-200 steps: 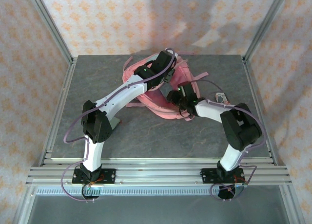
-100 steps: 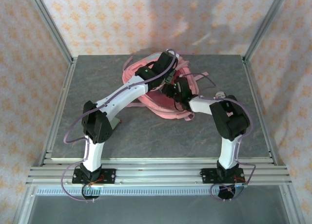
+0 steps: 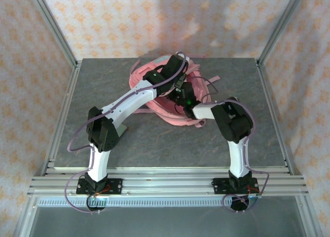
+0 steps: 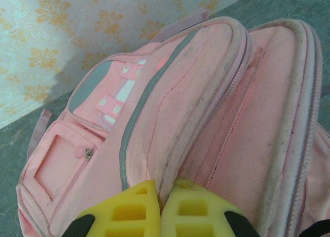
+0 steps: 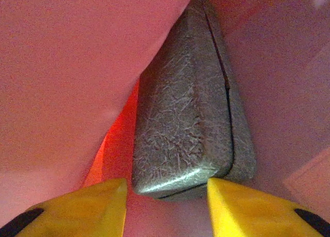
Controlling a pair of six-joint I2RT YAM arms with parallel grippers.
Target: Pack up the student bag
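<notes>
Grey stone-patterned table (image 3: 103, 92), walled on three sides by pale wallpaper (image 3: 129, 20) with orange florets and cornered by aluminium frame posts (image 3: 56, 31), as I see it from the overhead camera. At the far middle of the table lies the student bag (image 3: 164, 111), pink, with both arms bent in over it: the left arm reaches across from the near left to the bag's far upper edge, and the right arm folds sharply back on itself, its wrist low against the bag's near right side. On my left wrist feed the left gripper (image 4: 162, 193) has its yellow fingers (image 4: 129, 208) drawn together on a raised ridge of the bag's zip rim, pink fabric pinched between them (no gap that I can see but the fabric itself). Beyond them the bag's front shows a teal and white patch with press studs, a grey trim line and a small zipped pocket. On my right wrist feed the right gripper (image 5: 166, 188) sits inside the bag's pink interior with its fingers part open. A grey case (image 5: 185, 108) with a crinkled surface and a seam along one side lies ahead of them, its rounded near end at the gap. Whether either finger touches it, I cannot tell.
</notes>
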